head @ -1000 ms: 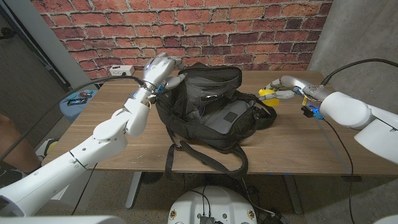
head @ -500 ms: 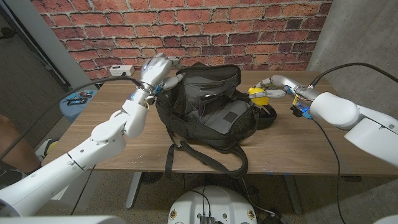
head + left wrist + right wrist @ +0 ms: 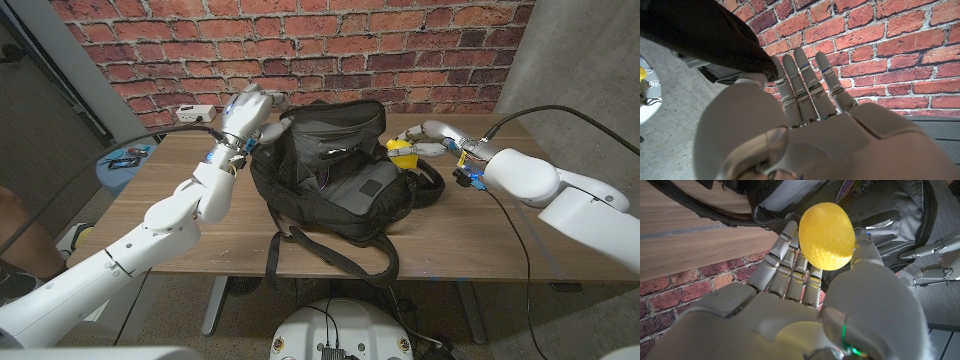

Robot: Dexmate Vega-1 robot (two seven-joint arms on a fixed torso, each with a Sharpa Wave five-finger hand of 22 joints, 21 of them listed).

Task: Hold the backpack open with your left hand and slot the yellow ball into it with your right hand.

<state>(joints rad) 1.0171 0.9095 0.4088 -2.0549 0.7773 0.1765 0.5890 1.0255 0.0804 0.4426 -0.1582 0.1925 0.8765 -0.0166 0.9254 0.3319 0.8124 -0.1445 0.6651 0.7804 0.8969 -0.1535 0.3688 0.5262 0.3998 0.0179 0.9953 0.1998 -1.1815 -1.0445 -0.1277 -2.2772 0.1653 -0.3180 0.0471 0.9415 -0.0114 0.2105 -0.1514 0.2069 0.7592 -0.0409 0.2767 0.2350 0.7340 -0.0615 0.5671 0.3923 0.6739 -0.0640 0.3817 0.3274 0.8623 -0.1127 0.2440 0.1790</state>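
Looking down from the head camera, we see our left hand raised at the far left rim of the black backpack, fingers pinched on the fabric edge and lifting it. The backpack lies on the wooden table with its mouth gaping and its straps trailing toward the near edge. Our right hand hovers just beside the backpack's right rim, fingers clamped on the yellow ball.

From the left wrist camera, our left hand reaches toward a brick wall, fingers straight and close together, with a fold of the black backpack caught at the thumb side.

From the right wrist camera, our right hand grips the yellow ball between thumb and fingers, just beside the backpack's open interior.
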